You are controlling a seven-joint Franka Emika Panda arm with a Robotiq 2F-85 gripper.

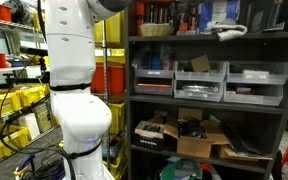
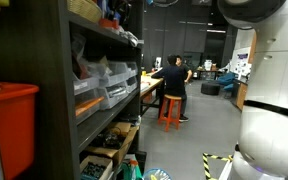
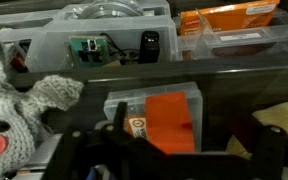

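**Crowded shelf leaves little room**

At the left, the grey knitted toy (image 3: pixel 14 100) could snag a finger. The gripper (image 3: pixel 169 160) looks spread and empty, near the orange packet (image 3: pixel 171 120) in its clear box (image 3: pixel 119 105). A careless push could hit the shelf edge (image 3: pixel 234 75).

nothing readable; the label (image 3: pixel 136 127) on the orange packet (image 3: pixel 172 120) (a white patch) is blurred.

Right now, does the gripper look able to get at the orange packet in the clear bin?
Probably yes. In the wrist view the orange packet lies ahead of the open gripper, with nothing between them. The grey knitted toy sits aside. The shelf board below may limit room.
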